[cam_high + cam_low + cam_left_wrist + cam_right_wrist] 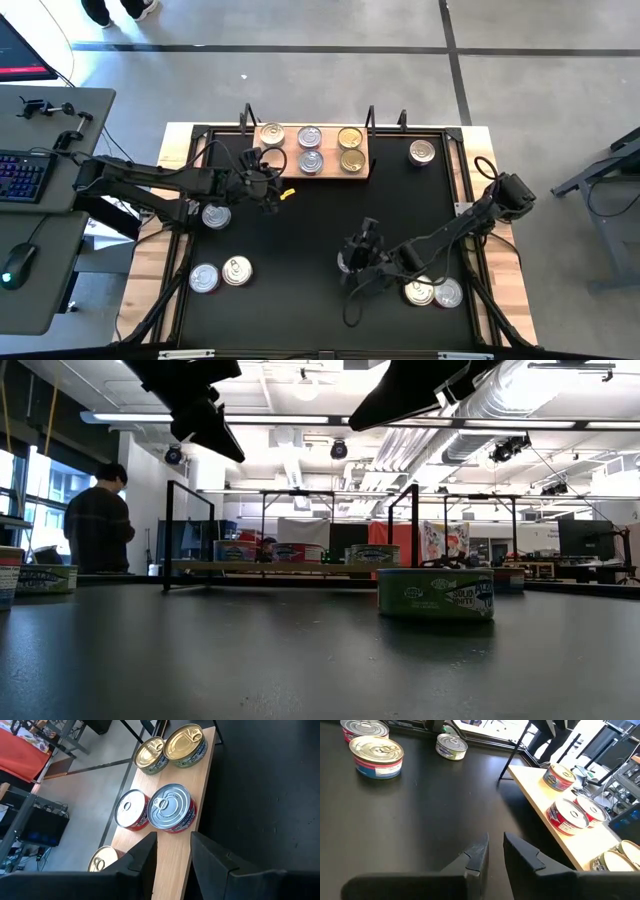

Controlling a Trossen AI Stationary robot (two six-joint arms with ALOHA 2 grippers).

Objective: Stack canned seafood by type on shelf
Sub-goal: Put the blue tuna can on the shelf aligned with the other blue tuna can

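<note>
**Five tins on board, both tools empty**

Wooden board (pixel 300 172) sits at far edge of the black mat (pixel 310 230). On it five tins (pixel 311 137): one at left, two silver in the middle, two gold at right. Loose tins: one far right (pixel 422 151), three on the left side (pixel 216 215), two near right (pixel 432 292). Left tool (pixel 268 190) just near of board's left part, fingers (pixel 142 857) apart, holding nothing. Right tool (pixel 366 235) over mid mat, fingers narrowly apart, empty.
</note>
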